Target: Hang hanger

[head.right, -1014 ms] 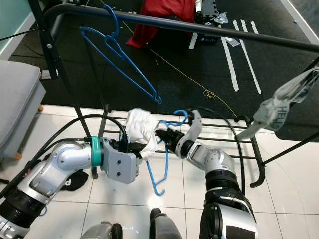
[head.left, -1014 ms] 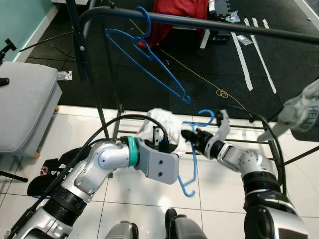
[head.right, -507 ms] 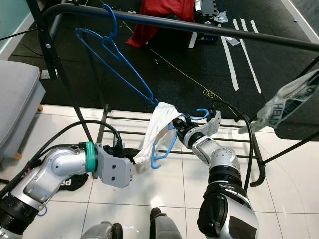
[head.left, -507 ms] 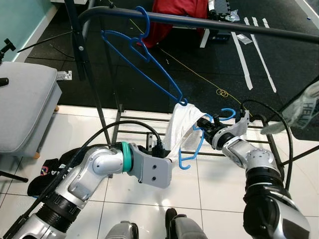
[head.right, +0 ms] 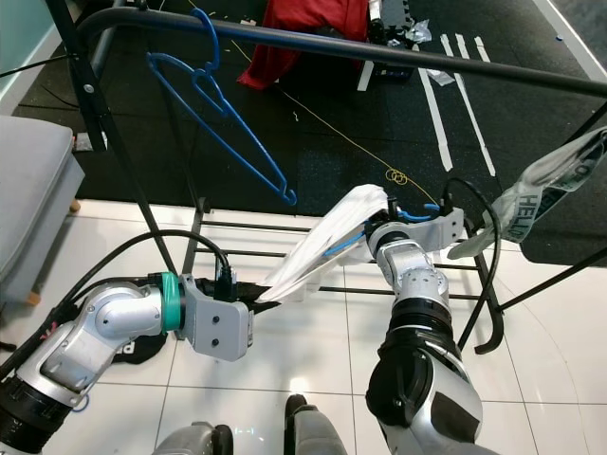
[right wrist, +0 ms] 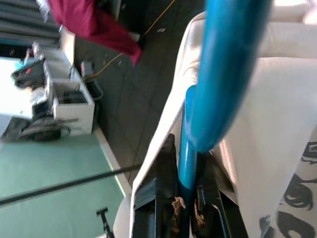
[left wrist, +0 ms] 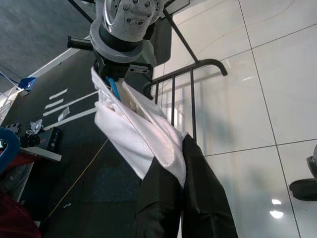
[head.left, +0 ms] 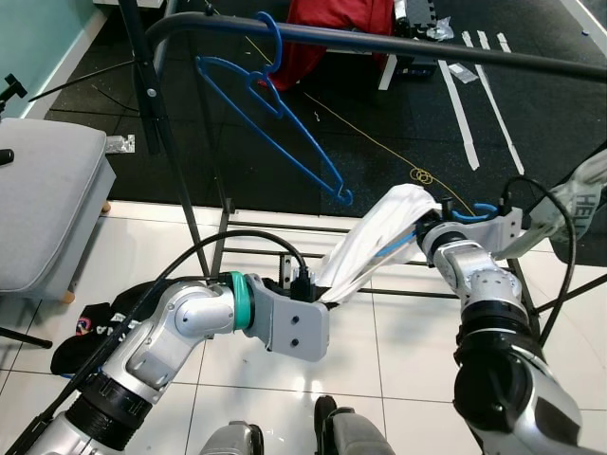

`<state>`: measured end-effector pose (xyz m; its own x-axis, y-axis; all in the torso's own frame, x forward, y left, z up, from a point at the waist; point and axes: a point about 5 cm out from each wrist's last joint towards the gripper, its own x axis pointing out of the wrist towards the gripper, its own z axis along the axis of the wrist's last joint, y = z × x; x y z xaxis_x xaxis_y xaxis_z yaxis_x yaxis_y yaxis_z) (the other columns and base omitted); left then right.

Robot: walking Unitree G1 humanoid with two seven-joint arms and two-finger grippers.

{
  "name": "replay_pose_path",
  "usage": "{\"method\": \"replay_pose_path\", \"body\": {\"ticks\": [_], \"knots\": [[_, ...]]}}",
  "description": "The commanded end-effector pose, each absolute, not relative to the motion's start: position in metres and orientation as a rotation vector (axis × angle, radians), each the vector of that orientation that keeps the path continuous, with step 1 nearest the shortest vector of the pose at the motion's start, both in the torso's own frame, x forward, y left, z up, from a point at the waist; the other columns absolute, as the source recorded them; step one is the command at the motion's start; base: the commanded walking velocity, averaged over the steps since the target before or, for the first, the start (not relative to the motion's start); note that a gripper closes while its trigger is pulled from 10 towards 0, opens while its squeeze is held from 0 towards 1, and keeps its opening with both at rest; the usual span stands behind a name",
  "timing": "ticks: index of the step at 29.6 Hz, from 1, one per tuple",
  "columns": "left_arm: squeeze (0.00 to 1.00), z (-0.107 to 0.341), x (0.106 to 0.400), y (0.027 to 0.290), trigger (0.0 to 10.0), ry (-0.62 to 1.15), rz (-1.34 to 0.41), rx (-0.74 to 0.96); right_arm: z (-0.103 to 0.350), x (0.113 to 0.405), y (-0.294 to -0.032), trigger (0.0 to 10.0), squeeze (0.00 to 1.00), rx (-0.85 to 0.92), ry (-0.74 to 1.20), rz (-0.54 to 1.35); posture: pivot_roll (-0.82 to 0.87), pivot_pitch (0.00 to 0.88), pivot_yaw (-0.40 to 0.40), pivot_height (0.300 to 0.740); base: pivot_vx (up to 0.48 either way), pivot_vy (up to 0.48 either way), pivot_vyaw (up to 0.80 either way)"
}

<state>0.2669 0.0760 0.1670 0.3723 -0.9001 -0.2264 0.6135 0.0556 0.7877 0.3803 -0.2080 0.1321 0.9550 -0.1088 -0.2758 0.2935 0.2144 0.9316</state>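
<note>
Left end effector (left wrist: 168, 198), lower centre of the left eye view, has its black fingers pinched together on the lower tip of a white cloth garment (head.left: 365, 248). Garment is pulled taut, running diagonally up to the right end effector (head.left: 438, 230) at centre right. Right end effector is closed on a blue plastic hanger (head.left: 474, 212) that carries the garment; its hook pokes out to the right of the wrist, and the right wrist view shows the blue bar (right wrist: 188, 163) clamped between the fingers. Below both: white tiled floor (head.left: 256, 365) and the low black metal rack base (head.left: 275, 229). Grey padded seat (head.left: 43, 204) at the left edge. Further back, a second, bare blue plastic hanger (head.left: 275, 118) hangs by its hook on the black horizontal rail (head.left: 427, 45) across the top. Red cloth (head.left: 337, 24) lies on the dark floor behind.
</note>
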Motion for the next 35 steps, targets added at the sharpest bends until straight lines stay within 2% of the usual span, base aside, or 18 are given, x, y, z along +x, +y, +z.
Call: {"method": "replay_pose_path", "body": {"ticks": [1,4,6,8,11,15,19,32,35], "knots": [[0.0,0.162,0.26,0.074,10.0,-0.361,-1.226,0.956,0.139,0.38,-0.223,0.0,0.0,1.341,0.099,-0.332,-0.02,0.133,-0.027,0.74,0.0,0.0,0.0],[0.0,0.164,0.26,0.072,10.0,-0.368,-1.222,0.953,0.143,0.383,-0.218,0.0,0.0,1.282,0.109,-0.315,-0.02,0.137,-0.031,0.74,0.0,0.0,0.0],[0.0,0.168,0.262,0.067,10.0,-0.383,-1.214,0.937,0.146,0.385,-0.203,0.0,0.0,1.191,0.139,-0.267,-0.02,0.139,-0.031,0.74,0.0,0.0,0.0],[0.0,0.168,0.262,0.067,10.0,-0.383,-1.214,0.937,0.146,0.385,-0.203,0.0,0.0,1.191,0.139,-0.267,-0.02,0.139,-0.031,0.74,0.0,0.0,0.0],[0.0,0.17,0.263,0.058,10.0,-0.393,-1.222,0.913,0.149,0.388,-0.188,0.0,0.0,1.121,0.155,-0.234,-0.03,0.145,-0.031,0.74,0.0,0.0,0.0],[0.0,0.17,0.265,0.042,10.0,-0.37,-1.254,0.893,0.149,0.391,-0.172,0.0,0.0,0.988,0.175,-0.246,-0.03,0.147,-0.03,0.74,0.0,0.0,0.0],[0.0,0.17,0.263,0.035,10.0,-0.35,-1.276,0.864,0.149,0.392,-0.171,0.0,0.0,0.924,0.172,-0.297,-0.03,0.146,-0.029,0.74,0.0,0.0,0.0],[0.0,0.166,0.264,0.031,10.0,-0.288,-1.262,0.874,0.159,0.395,-0.171,0.0,0.0,0.921,0.127,-0.361,-0.03,0.151,-0.034,0.74,0.0,0.0,0.0],[0.0,0.178,0.27,0.02,10.0,-0.335,-1.189,0.819,0.16,0.397,-0.158,0.0,0.0,0.911,0.137,-0.322,-0.04,0.152,-0.03,0.74,0.0,0.0,0.0]]}}
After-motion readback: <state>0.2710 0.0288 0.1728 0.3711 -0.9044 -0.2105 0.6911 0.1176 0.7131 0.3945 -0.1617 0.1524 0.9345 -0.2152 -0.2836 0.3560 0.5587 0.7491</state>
